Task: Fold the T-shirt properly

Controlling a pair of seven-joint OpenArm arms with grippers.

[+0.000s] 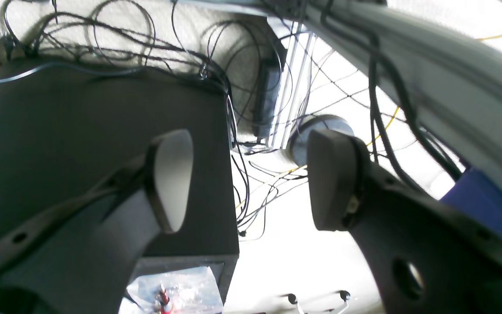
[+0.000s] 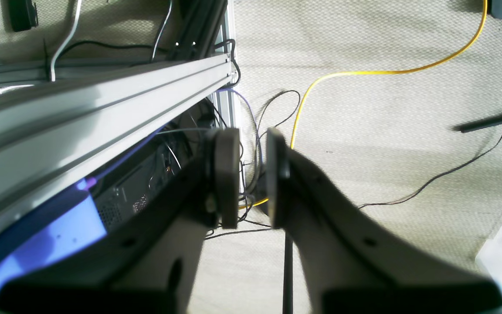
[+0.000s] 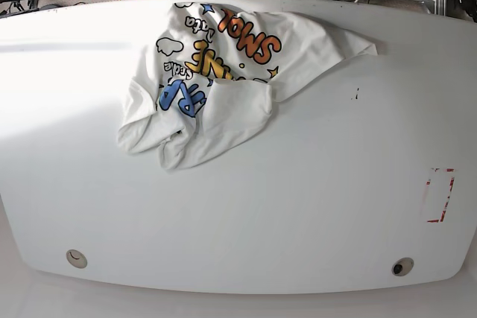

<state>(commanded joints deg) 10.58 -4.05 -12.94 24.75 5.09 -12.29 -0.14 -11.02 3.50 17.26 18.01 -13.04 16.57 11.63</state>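
Hanging off-table, left claw (image 1: 251, 181) (agape)

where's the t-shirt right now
In the base view the T-shirt lies crumpled on the white table, toward the far edge and left of centre, with neither arm in sight.

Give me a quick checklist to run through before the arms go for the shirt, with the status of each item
1. T-shirt fully on the table: ok, crumpled in a heap at the far side, print facing up.
2. T-shirt spread flat: not ok, a flap is folded over the middle.
3. Left gripper open and empty: ok, jaws wide apart, floor cables behind.
4. Right gripper open and empty: ok, though only a narrow gap between the pads.
5. Arms over the table: not ok, neither shows in the base view, and both wrist cameras look at the floor.
6. Sleeves and hem located: cannot tell, the bunched cloth hides them.
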